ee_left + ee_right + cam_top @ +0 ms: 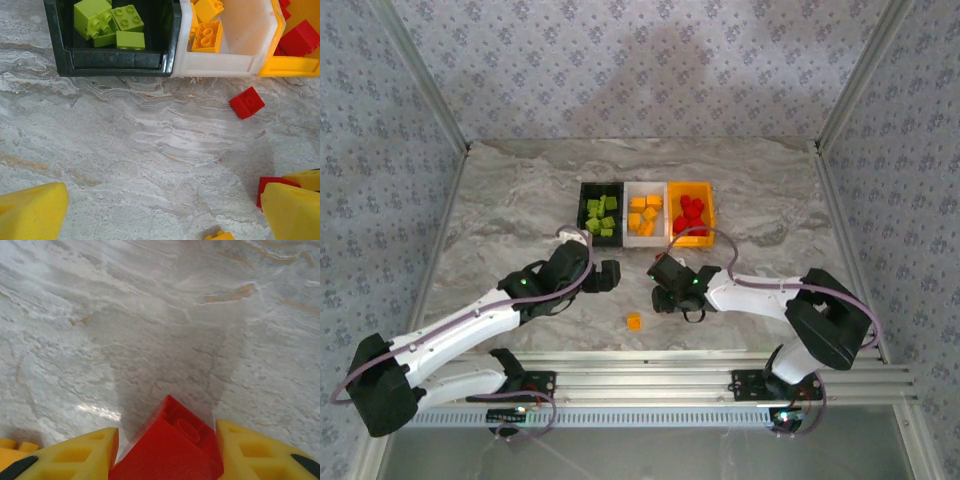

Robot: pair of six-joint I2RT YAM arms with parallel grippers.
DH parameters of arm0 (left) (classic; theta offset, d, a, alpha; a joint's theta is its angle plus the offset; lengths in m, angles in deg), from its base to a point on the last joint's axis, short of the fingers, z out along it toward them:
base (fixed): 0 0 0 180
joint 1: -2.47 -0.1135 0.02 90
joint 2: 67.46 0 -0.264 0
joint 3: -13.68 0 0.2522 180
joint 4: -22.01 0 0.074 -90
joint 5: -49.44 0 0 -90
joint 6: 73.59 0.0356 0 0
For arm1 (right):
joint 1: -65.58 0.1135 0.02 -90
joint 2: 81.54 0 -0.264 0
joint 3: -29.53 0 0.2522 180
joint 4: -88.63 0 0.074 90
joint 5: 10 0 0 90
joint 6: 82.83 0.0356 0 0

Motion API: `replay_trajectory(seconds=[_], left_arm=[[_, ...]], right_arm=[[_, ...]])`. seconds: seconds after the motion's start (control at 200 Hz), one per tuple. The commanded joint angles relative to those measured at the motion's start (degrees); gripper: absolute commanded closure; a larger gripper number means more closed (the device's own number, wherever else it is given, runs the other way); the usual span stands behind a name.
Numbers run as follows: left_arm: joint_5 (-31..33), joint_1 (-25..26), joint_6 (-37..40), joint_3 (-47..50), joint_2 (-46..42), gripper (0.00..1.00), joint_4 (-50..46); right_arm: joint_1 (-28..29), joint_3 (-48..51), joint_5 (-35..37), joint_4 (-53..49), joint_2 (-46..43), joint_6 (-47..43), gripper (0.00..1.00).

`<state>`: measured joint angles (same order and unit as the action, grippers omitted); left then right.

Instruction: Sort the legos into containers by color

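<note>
Legos are mostly in the bins along the far side of the marble table (500,200). At the left, the green legos (601,212) sit in the black bin (117,60). Touching its right wall is the white bin (220,62) with the orange legos (645,213). Next in the row is the orange-yellow bin (290,66), which holds the red legos (690,213).

In front of the black bin hangs the left gripper (162,195). Its jaws stand wide apart, with bare tabletop between the yellow fingers (30,212). No brick touches them. Ahead of it and to the right, a loose red brick (247,102) lies on the table just in front of the seam between the white and orange-yellow bins. It is apart from both.

Nearer the arm bases, roughly between the two grippers, a loose orange brick (634,321) rests alone on the marble.

To the right, the right gripper (167,440) has its jaws closed on a held red brick (170,450). This brick sits tilted between the two yellow fingers (265,455), one corner pointing forward, with its shadow on the table beneath. From the left wrist camera a red edge shows beside that gripper's own right finger, but I cannot tell whether it is the same brick.
</note>
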<state>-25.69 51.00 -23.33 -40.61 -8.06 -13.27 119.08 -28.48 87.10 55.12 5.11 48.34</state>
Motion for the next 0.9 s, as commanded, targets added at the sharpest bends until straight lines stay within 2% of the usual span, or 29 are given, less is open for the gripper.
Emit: replay_trajectory(seconds=[0.0,0.19,0.38,0.545,0.77,0.84,0.895], left_arm=[[1.30,0.16,-0.39,0.52,-1.28,0.01,-1.48],[1.28,0.16,-0.83,1.85,-2.85,0.01,-1.83],[0.70,0.18,-1.38,2.70,-3.65,0.01,-2.55],[0.20,0.18,-1.55,2.88,-3.93,0.01,-3.16],[-1.10,0.16,-1.41,3.36,-3.85,0.01,-3.64],[-2.10,0.17,-1.07,3.66,-3.81,0.01,-3.62],[-2.91,0.16,-0.95,3.85,-3.74,0.01,-3.53]], right_arm=[[-0.41,0.82,1.97,-3.76,-3.65,0.14,0.70],[-3.79,-3.29,2.22,-8.54,-11.07,-4.34,0.71],[-14.19,-12.98,-0.39,-9.72,-10.99,-11.45,0.71],[-21.16,-22.15,-0.64,-7.57,-1.59,-13.57,0.70],[-26.67,-34.47,1.18,-7.22,13.07,-14.68,0.68],[-27.96,-36.99,0.69,-7.06,16.74,-14.22,0.65],[-28.77,-38.98,-0.13,-6.91,19.00,-14.19,0.59]])
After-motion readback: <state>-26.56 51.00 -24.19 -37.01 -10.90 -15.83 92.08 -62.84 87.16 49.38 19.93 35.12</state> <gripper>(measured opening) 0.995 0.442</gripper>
